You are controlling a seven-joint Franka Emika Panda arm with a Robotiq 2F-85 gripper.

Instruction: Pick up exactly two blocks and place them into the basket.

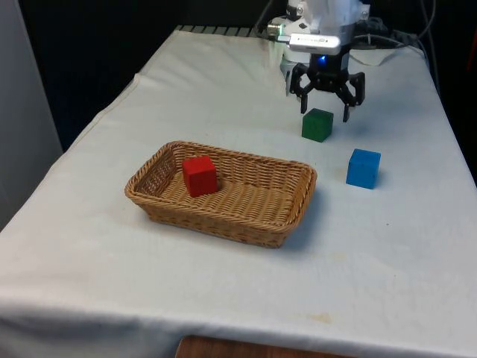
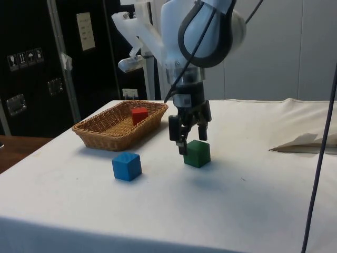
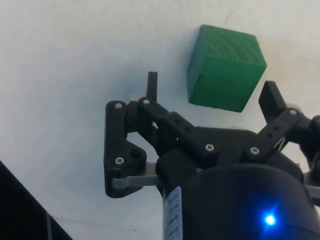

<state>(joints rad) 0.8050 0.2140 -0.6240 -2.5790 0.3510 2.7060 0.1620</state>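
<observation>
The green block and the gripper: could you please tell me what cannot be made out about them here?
- Front view: the gripper overlaps the green block's top edge, so their clearance is unclear.
- Side view: the fingers cover part of the block; contact is undecidable.
- Wrist view: the block's underside is hidden.

Your gripper (image 1: 326, 109) (image 2: 190, 143) (image 3: 210, 95) hangs low over the table with the wrist pointing straight down, the white arm rising above it toward the far end. Your two black fingers (image 3: 151, 86) are spread wide apart and hold nothing. In the side view your fingertips sit just above the cloth, not touching it.
</observation>
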